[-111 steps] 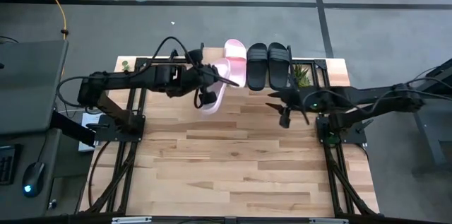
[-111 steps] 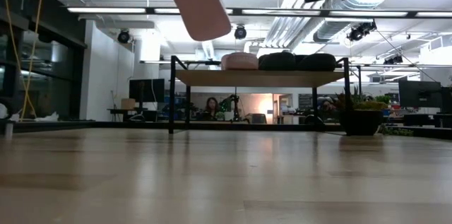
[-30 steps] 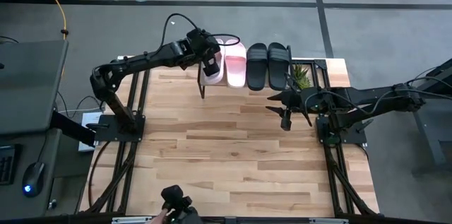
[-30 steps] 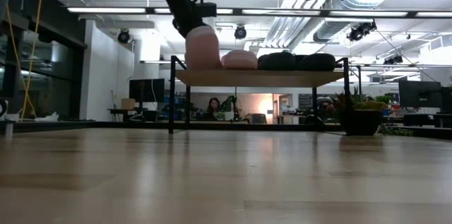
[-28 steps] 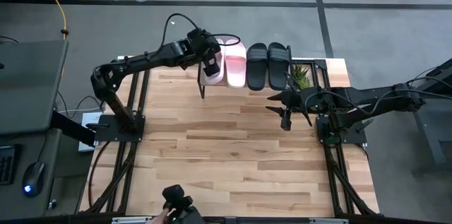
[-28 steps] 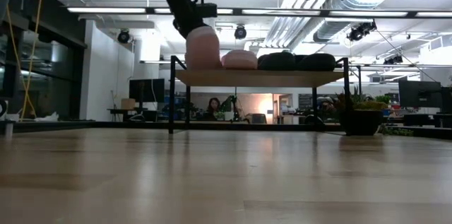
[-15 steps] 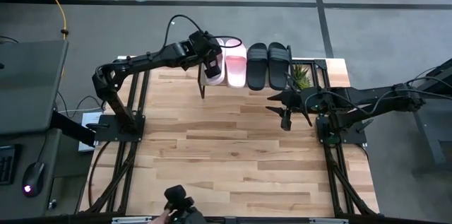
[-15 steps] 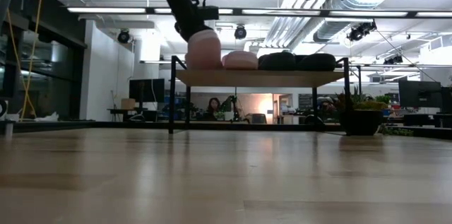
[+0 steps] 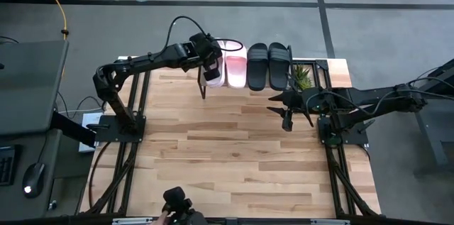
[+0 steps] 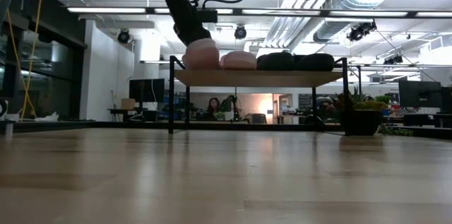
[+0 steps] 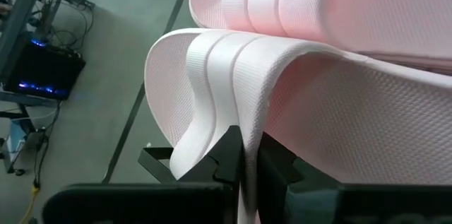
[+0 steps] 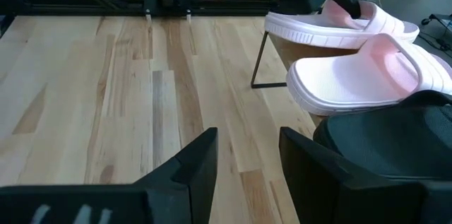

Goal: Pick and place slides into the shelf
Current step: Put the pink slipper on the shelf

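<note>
Left gripper (image 9: pixel 211 69) is pinching the strap of the outer pink slide (image 10: pixel 201 54), fingers nearly closed on the thin strap edge, at the shelf's (image 10: pixel 258 77) left end. The slide is resting on the top board, touching its pink mate (image 9: pixel 235 63); its long axis is running front to back, parallel to the black pair (image 9: pixel 268 65) further right. Release looks like the next move; left arm is plainly the nearer one. Right gripper (image 9: pixel 286 106) is hanging part-open and empty over the table (image 9: pixel 234 161), just in front of the shelf's right end. No readable brand or lettering is showing.
</note>
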Tool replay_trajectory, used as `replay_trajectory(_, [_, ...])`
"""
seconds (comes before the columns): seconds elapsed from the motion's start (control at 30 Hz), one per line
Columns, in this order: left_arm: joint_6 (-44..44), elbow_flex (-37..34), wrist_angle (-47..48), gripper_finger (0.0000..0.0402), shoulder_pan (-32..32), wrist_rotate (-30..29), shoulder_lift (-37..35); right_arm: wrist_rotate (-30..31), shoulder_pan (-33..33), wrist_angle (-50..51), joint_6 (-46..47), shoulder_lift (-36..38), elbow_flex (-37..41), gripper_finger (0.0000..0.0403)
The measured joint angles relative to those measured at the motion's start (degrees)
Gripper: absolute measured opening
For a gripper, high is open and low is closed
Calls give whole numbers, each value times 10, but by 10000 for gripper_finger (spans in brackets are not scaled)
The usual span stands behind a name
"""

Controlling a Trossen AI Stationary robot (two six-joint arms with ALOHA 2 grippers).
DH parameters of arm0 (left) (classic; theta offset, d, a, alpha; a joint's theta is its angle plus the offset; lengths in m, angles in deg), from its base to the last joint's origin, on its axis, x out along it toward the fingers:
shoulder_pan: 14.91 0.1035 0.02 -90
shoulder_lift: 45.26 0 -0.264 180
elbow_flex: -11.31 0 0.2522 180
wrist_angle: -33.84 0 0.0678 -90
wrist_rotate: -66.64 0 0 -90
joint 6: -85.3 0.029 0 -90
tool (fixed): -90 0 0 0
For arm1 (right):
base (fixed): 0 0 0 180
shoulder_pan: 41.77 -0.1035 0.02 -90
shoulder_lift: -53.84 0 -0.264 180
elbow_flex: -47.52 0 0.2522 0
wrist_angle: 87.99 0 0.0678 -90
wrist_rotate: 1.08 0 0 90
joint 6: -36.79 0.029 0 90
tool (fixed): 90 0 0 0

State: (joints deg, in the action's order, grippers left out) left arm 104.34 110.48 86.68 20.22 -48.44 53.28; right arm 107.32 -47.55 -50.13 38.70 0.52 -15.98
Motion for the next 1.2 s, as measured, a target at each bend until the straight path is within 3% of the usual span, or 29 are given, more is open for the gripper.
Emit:
replay_trajectory(0.3, [0, -1, 17, 77, 1, 6, 1, 0, 0, 0, 0, 0, 0, 142])
replay_trajectory(0.77, [-15, -2, 27, 237, 2, -15, 1, 0, 0, 0, 0, 0, 0, 142])
replay_trajectory(0.93, [-20, -2, 27, 247, 2, -23, 1, 0, 0, 0, 0, 0, 0, 142])
replay_trajectory(1.2, [-28, -2, 28, 232, -3, -14, 1, 0, 0, 0, -4, 0, 0, 142])
